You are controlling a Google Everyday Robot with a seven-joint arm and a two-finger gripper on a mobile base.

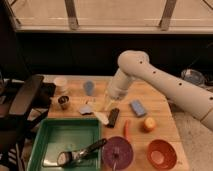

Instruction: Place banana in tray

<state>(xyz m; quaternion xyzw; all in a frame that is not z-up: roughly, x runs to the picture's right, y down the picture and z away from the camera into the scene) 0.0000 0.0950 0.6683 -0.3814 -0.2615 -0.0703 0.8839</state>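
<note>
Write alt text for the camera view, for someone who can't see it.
A white robot arm reaches down over a wooden table, its end effector shut on a pale banana held near a dark bar. A green tray in front holds a black-handled utensil; a purple plate, a red bowl and a carrot sit to its right.

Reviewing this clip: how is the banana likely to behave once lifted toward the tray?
The banana looks small and pale, probably a light, stiff toy. Its curved, smooth shape might slip or pivot in a narrow pinch. The tool is shut on it; the tray is close, so the carry seems low-risk.
</note>
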